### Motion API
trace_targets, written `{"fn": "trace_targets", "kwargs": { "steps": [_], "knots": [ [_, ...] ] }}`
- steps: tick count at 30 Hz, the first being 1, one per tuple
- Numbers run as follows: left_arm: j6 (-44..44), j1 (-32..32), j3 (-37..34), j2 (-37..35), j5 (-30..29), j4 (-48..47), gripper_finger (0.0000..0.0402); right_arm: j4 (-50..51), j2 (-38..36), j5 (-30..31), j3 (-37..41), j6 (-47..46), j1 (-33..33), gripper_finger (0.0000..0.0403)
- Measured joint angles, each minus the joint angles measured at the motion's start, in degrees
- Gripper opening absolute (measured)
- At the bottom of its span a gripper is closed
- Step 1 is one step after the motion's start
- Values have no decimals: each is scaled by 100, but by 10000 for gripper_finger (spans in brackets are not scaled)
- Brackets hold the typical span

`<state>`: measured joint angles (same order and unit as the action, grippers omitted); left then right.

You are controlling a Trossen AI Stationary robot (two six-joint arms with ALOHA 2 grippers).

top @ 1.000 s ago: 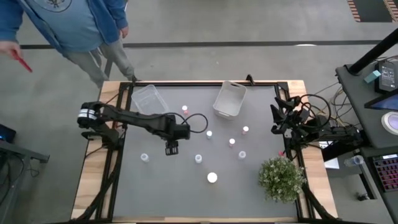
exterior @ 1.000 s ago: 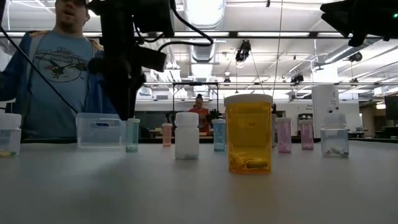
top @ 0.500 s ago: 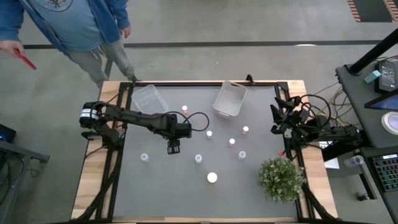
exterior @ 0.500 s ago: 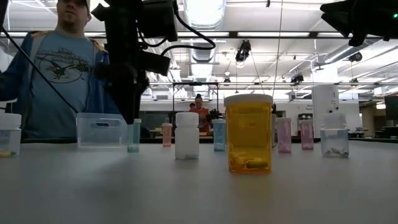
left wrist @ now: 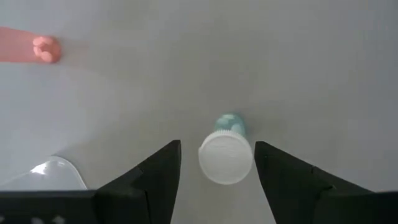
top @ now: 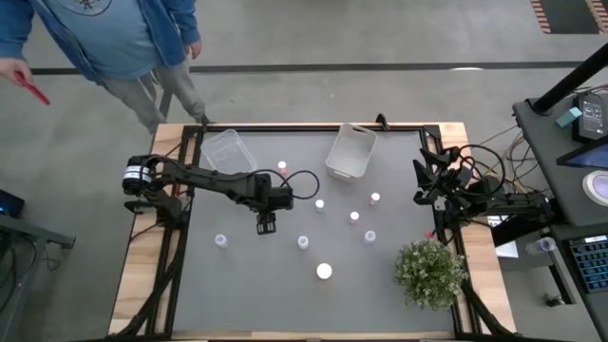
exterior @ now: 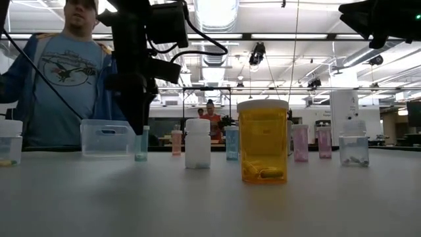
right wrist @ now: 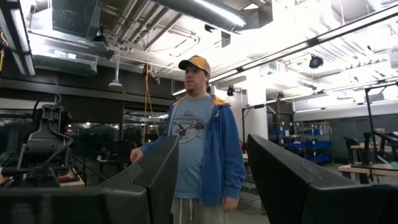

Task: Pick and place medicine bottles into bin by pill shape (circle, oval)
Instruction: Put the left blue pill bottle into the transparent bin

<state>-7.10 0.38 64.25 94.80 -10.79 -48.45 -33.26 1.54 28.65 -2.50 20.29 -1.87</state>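
Presently, items logged from the table's left side to its right.

Person: a person (top: 114, 33) in a blue jacket stands beyond the far left corner of the table, also visible behind the arm in the low view (exterior: 62, 79).

Left bin: clear bin (top: 228, 150) at the far left of the grey mat, tilted.

Left gripper: the left gripper (top: 265, 225) hangs over the mat's left-centre; fingers (left wrist: 155, 180) about half open, one on each side of a white-capped teal bottle (left wrist: 226, 154), neither finger touching it. In the low view the same bottle (exterior: 141, 143) stands upright on the table, directly under the arm.

Other bottles: one white-capped bottle (top: 220, 240) left of the gripper; a white-capped pink one (top: 282, 168) near the left bin; one (top: 304, 241) just right of the gripper; a wider white cap (top: 324, 272) nearest the front edge, which the low view shows as an amber bottle (exterior: 263, 141); further small bottles at (top: 319, 204), (top: 354, 217), (top: 370, 236) and (top: 375, 199), all well apart.

Right bin: white bin (top: 351, 151) at the far centre-right.

Plant: green plant (top: 430, 271) at the front right corner.

Right gripper: the right gripper (right wrist: 205, 180) waits over the mat's right edge, raised, fingers apart, gripping nothing.
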Motion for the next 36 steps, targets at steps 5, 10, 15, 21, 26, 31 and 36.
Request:
{"fn": "trace_targets", "kwargs": {
  "steps": [5,10,15,21,26,31,36],
  "knots": [
    [-1,0,-10,0,0,2,146,0,2,2,0,-4,2,183],
    [0,0,-15,0,0,-2,92,0,2,2,0,-4,2,183],
    [0,0,-15,-21,0,-3,89,0,2,2,0,-12,1,183],
    [65,0,145,-232,-2,-325,105,0,2,2,0,-13,0,183],
    [342,84,412,-668,-62,-553,99,17,2,4,0,-24,1,183],
    [498,344,650,-1261,-97,-919,99,41,2,100,0,-35,1,183],
    [600,864,789,-1789,-190,-1189,99,173,2,308,0,-14,2,183]
  ]
}}
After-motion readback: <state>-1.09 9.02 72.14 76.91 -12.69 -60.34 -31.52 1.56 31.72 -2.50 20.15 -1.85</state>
